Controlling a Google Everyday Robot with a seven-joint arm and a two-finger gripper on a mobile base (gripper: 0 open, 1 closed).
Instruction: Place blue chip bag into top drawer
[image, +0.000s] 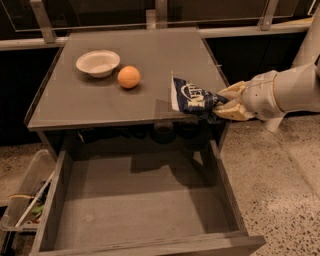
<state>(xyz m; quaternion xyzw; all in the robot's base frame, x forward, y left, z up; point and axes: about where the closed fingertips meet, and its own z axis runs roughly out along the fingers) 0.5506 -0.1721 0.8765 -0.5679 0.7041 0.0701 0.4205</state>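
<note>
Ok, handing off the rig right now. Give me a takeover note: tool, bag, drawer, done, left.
Tool: shut on the blue chip bag, at the front right edge of the cabinet top; the arm reaches in from the right.
Bag: in the air, gripped at its right end.
Top drawer: pulled open below, bag not in it.
Done: bag grasped, drawer open.
Left: bring the bag over the drawer, lower, release.
Bowl and orange sit on top, left of the bag.
</note>
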